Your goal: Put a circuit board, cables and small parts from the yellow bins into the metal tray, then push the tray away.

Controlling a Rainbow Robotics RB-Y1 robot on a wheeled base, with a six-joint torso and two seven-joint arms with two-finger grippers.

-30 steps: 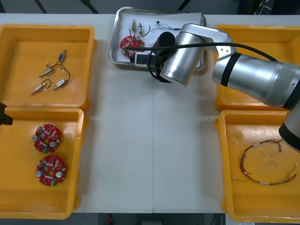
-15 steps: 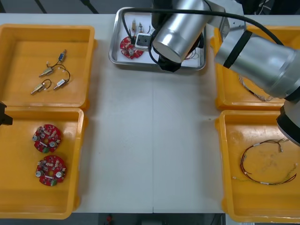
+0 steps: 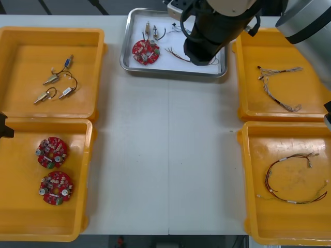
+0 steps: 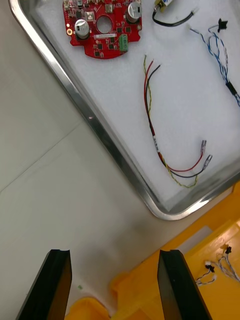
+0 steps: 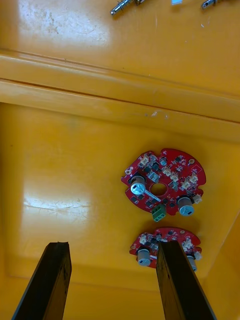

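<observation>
Metal tray [image 3: 170,72] is stiff, lightly loaded (red circuit board [image 4: 95,42], red and yellow cable [image 4: 148,105], small metal parts [image 3: 151,30] inside it) and should slide if shoved at its near rim; right gripper [image 4: 116,255] hangs wide open, empty, just outside its near corner; left gripper [image 5: 112,247], open, well away.

right pincer [image 4: 115,254] and left pincer [image 5: 112,246] agape
</observation>
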